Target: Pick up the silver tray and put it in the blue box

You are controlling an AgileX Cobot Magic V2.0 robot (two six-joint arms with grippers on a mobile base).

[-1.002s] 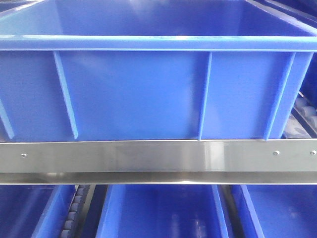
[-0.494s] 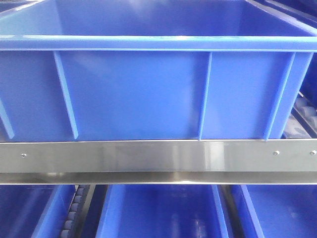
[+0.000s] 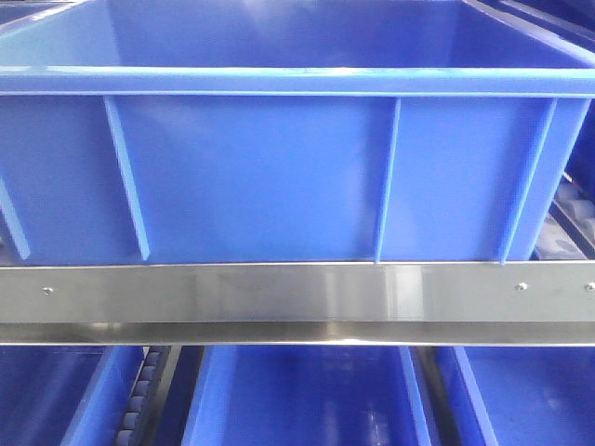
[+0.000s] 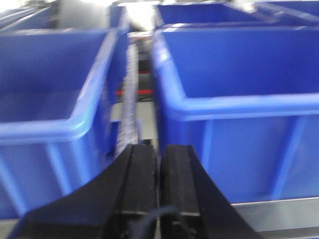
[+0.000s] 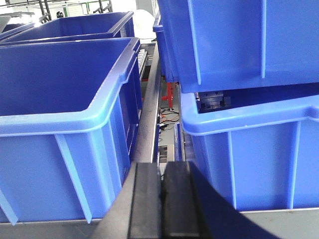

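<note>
The blue box (image 3: 297,177), a wide ribbed crate with a thick rim, fills the front view and stands on a steel shelf. What shows of its inside is bare. It also appears as the blue box (image 4: 239,99) on the right of the left wrist view and as the blue box (image 5: 60,124) on the left of the right wrist view. My left gripper (image 4: 158,149) is shut on nothing, low in front of the gap beside the crate. My right gripper (image 5: 160,167) is likewise shut with nothing held. The silver tray is out of view.
A steel shelf rail (image 3: 297,293) runs under the crate, with narrower blue bins (image 3: 297,400) below it. Another blue crate (image 4: 50,99) stands left of a roller track (image 4: 128,99). On the right, a blue crate (image 5: 239,40) sits stacked on a lower one (image 5: 249,149).
In the front view the crate's ribs have drifted a few pixels to the right. Nothing else differs.
</note>
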